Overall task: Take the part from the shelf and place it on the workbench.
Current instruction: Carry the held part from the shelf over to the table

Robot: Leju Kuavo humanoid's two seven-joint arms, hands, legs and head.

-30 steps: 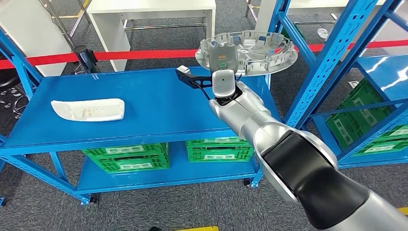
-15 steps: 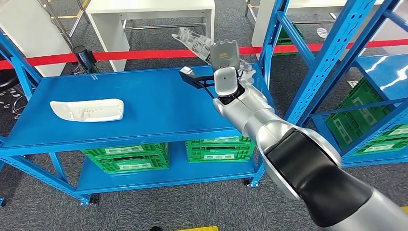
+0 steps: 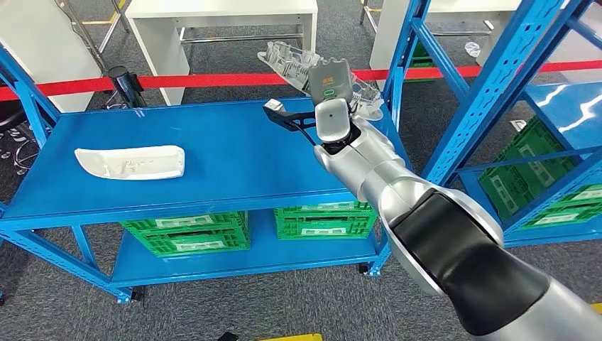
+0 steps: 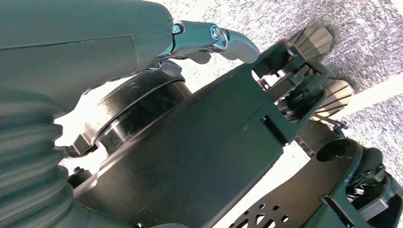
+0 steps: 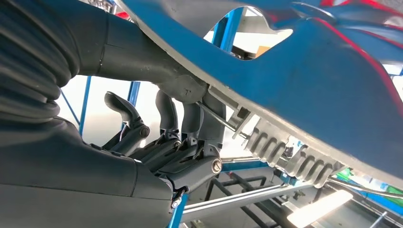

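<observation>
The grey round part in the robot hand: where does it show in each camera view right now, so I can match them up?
Head view: grey round part tilted on edge, top centre, above the right robot hand, over the blue workbench.
Right wrist view: its underside spans the top, gripped by the robot hand.
Left wrist view: not in it.
Shared landmark: blue shelf post.

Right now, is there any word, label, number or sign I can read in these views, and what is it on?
None can be read.
White labels on the green crates under the blue workbench: too small to read.
Faint marks on the white part lying on the workbench: blurred.
Small green mark on the back of the right hand, which holds the grey part: a symbol, not legible as text.
</observation>
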